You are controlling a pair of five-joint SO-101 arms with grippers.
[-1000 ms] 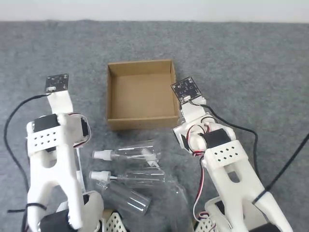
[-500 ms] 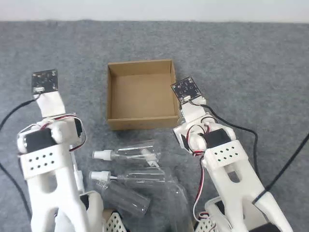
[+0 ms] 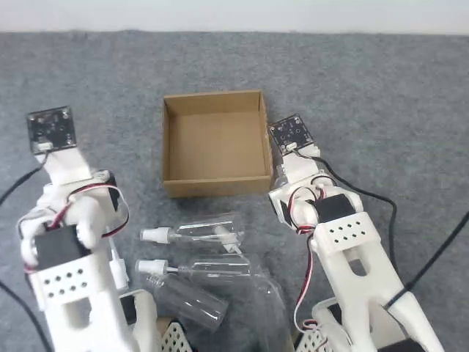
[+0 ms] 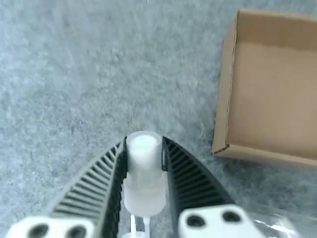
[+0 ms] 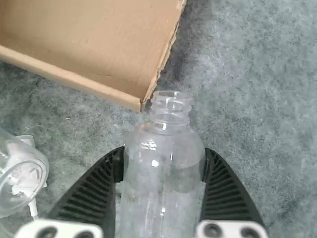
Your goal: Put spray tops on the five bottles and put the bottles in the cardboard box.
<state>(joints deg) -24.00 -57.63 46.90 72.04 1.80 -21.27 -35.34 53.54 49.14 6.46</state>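
Observation:
My left gripper [image 4: 143, 163] is shut on a white spray top [image 4: 143, 173], held over the grey carpet to the left of the cardboard box [image 4: 267, 94]. My right gripper [image 5: 161, 168] is shut on a clear open-necked bottle [image 5: 162, 173], its mouth near the box's corner [image 5: 143, 101]. In the high view the left arm [image 3: 66, 220] stands left of the box [image 3: 215, 143] and the right arm [image 3: 322, 213] at its right front corner. Two capped bottles [image 3: 194, 229] [image 3: 198, 268] and an uncapped one [image 3: 187, 301] lie between the arms.
Another clear bottle lies beside the loose bottles at the front. A capped bottle's end [image 5: 17, 173] sits close to my right gripper. Cables [image 3: 374, 198] trail from both arms. Open carpet stretches behind and beside the box.
The left arm has risen higher above the carpet. The right arm has shifted slightly right with its bottle.

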